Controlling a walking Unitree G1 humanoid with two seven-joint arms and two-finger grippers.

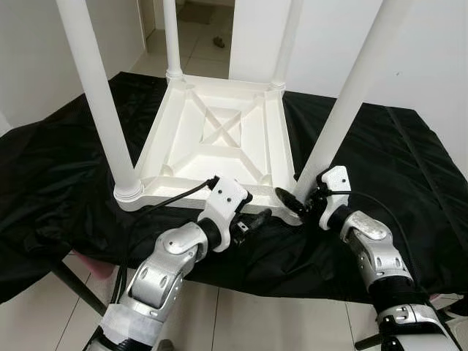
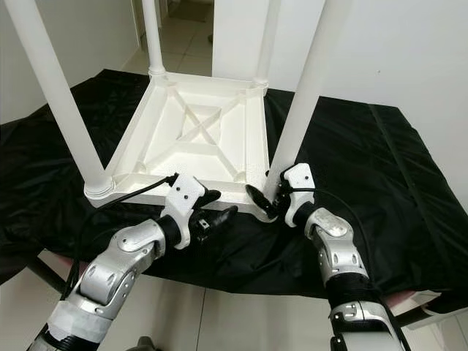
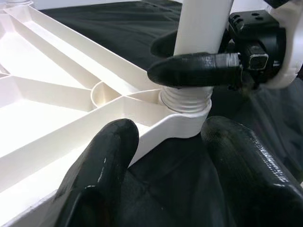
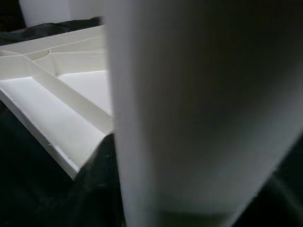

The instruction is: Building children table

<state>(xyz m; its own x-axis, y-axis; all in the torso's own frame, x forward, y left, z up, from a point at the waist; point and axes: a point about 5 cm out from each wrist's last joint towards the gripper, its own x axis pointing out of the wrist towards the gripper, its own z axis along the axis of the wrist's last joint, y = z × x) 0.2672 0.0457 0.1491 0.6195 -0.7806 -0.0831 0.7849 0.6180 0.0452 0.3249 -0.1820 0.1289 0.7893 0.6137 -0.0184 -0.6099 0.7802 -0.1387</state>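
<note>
— Down at the near edge, what's happening?
— Right gripper [image 1: 298,202] is clamping the base of the near right leg [image 1: 349,99], fingers either side just above the threaded collar. It looks like the tightening step.
— And the left gripper [image 1: 252,219]?
— Hovering spread and empty, just beside the table's [image 1: 219,135] near corner.
— Next move?
— Probably turning that leg until it's seating square, with the left steadying the frame.
— Count for me.
— One upturned table on a black cloth [image 1: 58,183], four legs standing, two grippers.
</note>
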